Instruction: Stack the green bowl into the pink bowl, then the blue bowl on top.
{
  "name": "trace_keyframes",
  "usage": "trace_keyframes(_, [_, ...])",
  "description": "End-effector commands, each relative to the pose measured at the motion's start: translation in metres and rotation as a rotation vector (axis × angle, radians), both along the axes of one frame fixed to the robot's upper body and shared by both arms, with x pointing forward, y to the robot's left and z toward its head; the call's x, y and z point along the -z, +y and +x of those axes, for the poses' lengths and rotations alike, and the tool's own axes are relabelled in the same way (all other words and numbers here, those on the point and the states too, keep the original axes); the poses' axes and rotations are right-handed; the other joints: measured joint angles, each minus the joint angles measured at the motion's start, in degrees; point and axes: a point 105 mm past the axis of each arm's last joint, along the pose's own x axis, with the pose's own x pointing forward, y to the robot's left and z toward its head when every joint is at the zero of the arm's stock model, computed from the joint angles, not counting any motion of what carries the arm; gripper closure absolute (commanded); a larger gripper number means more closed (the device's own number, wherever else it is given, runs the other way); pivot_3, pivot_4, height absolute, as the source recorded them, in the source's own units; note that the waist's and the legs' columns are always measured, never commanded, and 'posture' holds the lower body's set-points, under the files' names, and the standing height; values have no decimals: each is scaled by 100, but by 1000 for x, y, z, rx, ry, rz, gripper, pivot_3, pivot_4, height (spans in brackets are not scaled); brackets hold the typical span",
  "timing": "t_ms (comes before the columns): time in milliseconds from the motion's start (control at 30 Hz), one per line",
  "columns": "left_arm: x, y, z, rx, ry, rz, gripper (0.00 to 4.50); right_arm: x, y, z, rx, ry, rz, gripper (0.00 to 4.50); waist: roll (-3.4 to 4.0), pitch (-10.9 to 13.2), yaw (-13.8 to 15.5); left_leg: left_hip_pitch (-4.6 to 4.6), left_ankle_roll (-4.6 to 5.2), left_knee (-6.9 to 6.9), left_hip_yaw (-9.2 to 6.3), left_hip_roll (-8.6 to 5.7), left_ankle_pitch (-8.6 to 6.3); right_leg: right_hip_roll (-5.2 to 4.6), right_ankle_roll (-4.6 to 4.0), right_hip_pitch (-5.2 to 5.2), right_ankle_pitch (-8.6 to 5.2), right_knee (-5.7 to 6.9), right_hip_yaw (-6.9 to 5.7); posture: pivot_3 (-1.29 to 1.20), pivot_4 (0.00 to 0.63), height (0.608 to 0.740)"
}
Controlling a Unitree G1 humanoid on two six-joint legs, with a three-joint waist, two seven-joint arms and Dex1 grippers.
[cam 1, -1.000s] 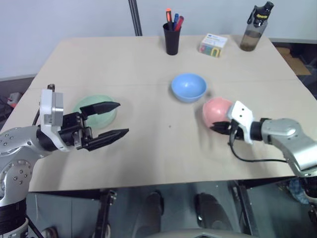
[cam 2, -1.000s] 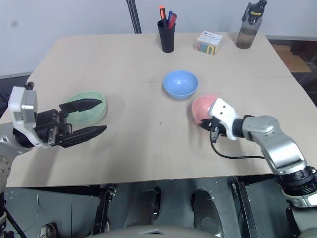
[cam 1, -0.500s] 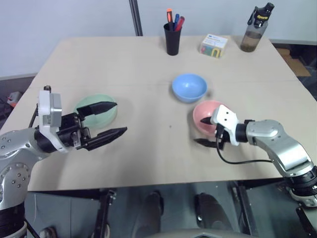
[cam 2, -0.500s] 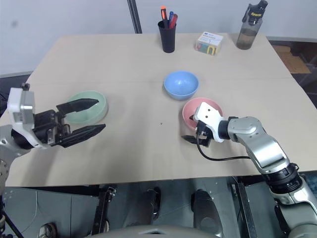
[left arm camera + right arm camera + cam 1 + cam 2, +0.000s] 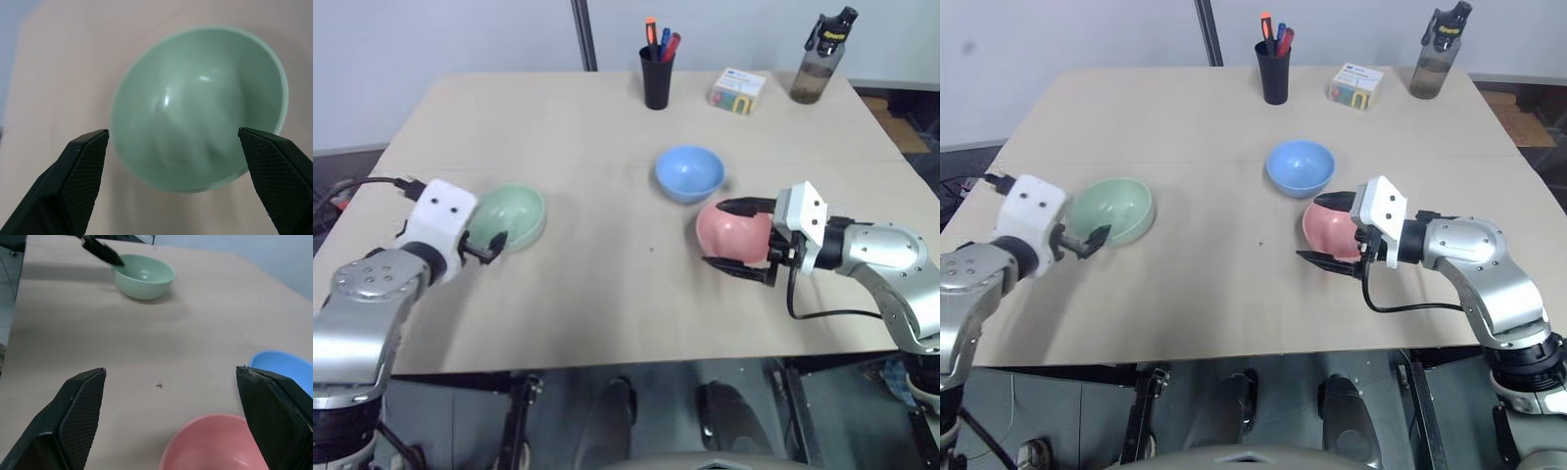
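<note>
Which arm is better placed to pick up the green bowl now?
The left, probably. The left gripper is open and faces the green bowl at close range. The right gripper is open around the pink bowl, across the table.

A pale wooden desk [image 5: 587, 294] stands before a plain light wall [image 5: 431, 39]. A dark pole [image 5: 580, 34] rises behind its far edge. Grey floor [image 5: 342, 166] shows past its left edge.

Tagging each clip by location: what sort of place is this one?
Probably an office or lab workspace: a plain beige rectangular table carries a black cup of coloured pens, a small printed cardboard box and a dark plastic drinking bottle at its far edge.
</note>
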Motion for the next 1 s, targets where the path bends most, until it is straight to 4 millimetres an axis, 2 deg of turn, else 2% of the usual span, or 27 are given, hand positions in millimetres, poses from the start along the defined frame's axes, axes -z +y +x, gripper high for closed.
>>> trace_keyframes(33, [-5, -13, 0, -1, -3, 37, 0, -10, -3, -1, -7, -52, 13, 59, -1, 1, -11, -1, 0, 0, -1, 0, 0, 0, 0, 0, 1, 0, 0, 0, 150, 740])
trace_keyframes(133, [-1, -21, -2, 28, 28, 70, 0, -9, -6, 1, -2, -52, 9, 59, -1, 1, -22, 0, 0, -1, -1, 0, 0, 0, -2, -1, 3, 0, 0, 0, 150, 740])
trace_keyframes(233, [-8, -30, -5, 74, 28, 37, 0, -11, -10, 0, -10, -58, 12, 59, -2, 1, -14, 0, 0, -1, -1, 0, 0, 0, -3, -1, 2, 0, 0, 0, 150, 740])
trace_keyframes(433, [-23, -26, -14, 103, 65, 30, 0, -11, -14, -1, -19, -59, 16, 59, -4, 3, -11, -1, 0, -1, -4, 0, 0, -1, -4, 0, 1, -1, -4, 0, 150, 740])
trace_keyframes(733, [0, -22, -12, 57, 136, 123, 0, -6, -16, 0, -27, -51, 33, 59, -4, 3, -6, -1, 0, 0, -4, -1, 0, -1, -21, 1, -10, 0, -3, 0, 150, 740])
trace_keyframes(1000, [11, -22, -1, 42, 130, 179, 0, -7, -18, 2, -24, -58, 28, 59, -4, 3, -5, 0, 0, 0, -4, -1, 0, -1, -21, 1, -9, 0, -3, 0, 150, 740])
